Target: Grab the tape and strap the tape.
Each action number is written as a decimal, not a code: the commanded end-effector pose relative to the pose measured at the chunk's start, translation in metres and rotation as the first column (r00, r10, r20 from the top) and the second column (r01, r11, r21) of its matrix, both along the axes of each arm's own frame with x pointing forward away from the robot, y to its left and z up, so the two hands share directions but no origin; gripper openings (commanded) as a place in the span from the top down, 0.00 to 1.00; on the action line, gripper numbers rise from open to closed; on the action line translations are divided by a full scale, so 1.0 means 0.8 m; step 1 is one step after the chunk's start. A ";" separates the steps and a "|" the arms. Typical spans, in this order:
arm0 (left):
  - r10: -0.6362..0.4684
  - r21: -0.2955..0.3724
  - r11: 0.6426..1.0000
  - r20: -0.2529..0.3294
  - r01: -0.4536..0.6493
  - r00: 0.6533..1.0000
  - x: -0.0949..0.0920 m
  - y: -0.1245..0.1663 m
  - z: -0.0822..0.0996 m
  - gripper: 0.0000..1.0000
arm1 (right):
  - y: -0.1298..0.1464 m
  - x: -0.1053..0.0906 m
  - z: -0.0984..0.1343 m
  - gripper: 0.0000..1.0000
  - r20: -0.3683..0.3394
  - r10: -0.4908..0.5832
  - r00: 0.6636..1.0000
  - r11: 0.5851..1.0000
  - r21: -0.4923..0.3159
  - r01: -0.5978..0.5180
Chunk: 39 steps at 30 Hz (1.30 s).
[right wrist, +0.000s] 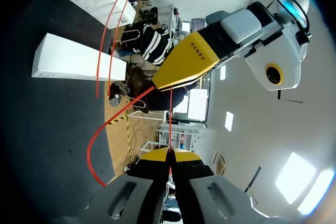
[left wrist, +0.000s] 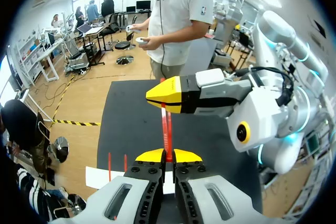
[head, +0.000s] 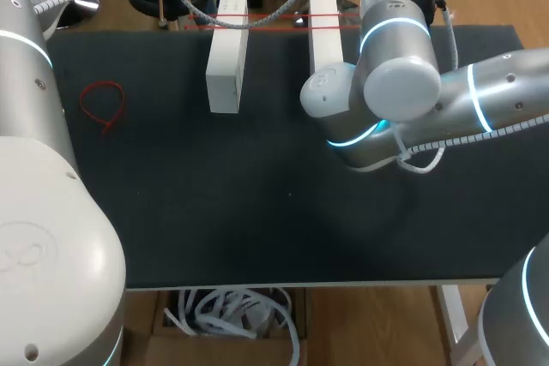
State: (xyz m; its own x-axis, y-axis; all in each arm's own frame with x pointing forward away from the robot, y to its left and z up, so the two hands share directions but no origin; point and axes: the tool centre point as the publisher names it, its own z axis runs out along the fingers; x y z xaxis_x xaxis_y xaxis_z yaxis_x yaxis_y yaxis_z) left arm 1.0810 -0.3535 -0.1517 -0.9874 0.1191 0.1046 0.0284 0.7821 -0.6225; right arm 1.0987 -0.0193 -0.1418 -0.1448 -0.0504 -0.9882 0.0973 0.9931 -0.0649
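the red tape is a thin, flat, light strip, limp enough to bow, smooth and probably slippery, so it wants a firm pinch close to its ends. it stretches between the two claws at the far edge of the dark matte table, up in the air and clear of two white boxy blocks. the left gripper is clamped on it, and the right gripper pinches it too. a spare red loop lies well apart.
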 end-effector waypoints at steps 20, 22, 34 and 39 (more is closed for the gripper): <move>-0.001 0.004 1.000 -0.002 0.001 1.000 0.001 0.000 0.001 1.00 | 0.005 -0.005 0.003 1.00 -0.020 0.003 1.000 1.000 -0.018 -0.003; -0.001 0.004 1.000 -0.002 0.001 1.000 0.001 0.000 0.001 1.00 | 0.005 -0.005 0.003 1.00 -0.022 0.002 1.000 1.000 -0.023 -0.002; -0.001 0.004 1.000 -0.002 0.001 1.000 0.001 0.000 0.001 1.00 | 0.005 -0.004 0.002 1.00 -0.023 0.003 1.000 0.999 -0.045 -0.004; -0.001 0.004 1.000 -0.002 0.001 1.000 0.001 0.000 0.001 1.00 | 0.003 -0.002 0.001 1.00 -0.027 0.006 1.000 0.999 -0.051 -0.007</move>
State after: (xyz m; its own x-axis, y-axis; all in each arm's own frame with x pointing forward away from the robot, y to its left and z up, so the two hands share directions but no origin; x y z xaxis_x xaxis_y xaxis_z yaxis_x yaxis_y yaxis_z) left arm 1.0810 -0.3535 -0.1517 -0.9874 0.1190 0.1046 0.0283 0.7822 -0.6224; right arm 1.0960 -0.0162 -0.1430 -0.1639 -0.0985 -0.9815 0.0895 0.9894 -0.1142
